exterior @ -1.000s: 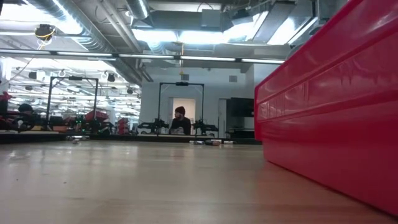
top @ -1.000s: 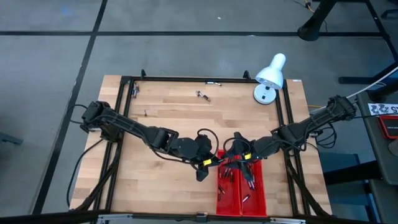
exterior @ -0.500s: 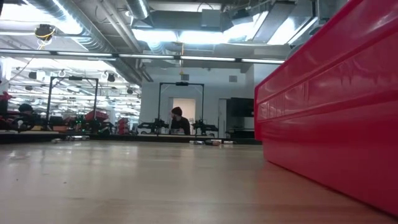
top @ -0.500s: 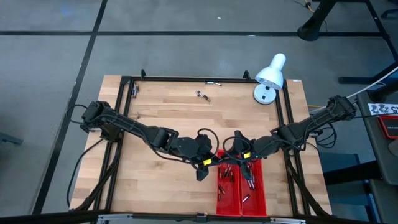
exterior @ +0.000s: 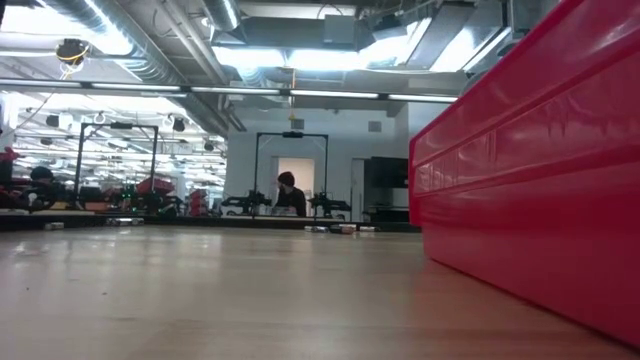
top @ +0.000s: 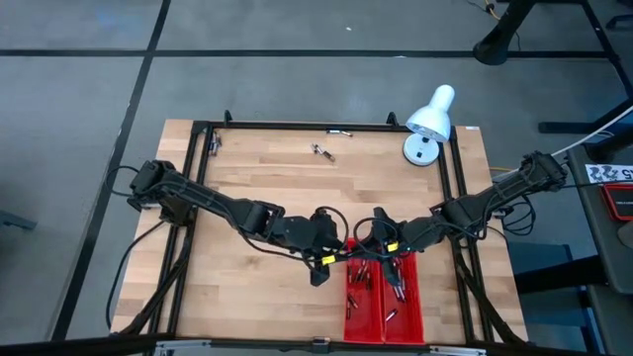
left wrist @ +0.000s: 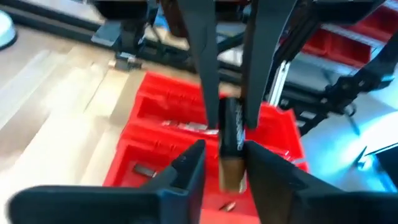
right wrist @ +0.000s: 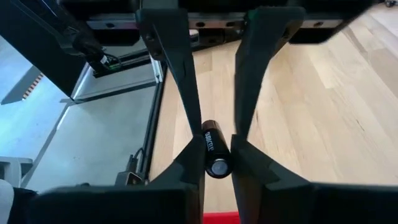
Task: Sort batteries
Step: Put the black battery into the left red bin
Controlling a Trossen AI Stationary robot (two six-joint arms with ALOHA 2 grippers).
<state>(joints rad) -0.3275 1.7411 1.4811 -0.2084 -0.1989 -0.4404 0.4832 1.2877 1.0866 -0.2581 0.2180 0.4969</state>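
Handover above red tray (top: 384,309): right claw (right wrist: 216,155) pinching one battery (right wrist: 213,152), left claw opening to let it go. Risk: uneven release, battery dropping into wrong compartment.

Bright ceiling lights (exterior: 300,45) glare; left wrist view blurred.

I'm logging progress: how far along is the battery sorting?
Done: several batteries lie in the red tray. In hand: the right gripper grips one battery over the tray, with the left gripper letting it go. Left: a few loose batteries on the table.
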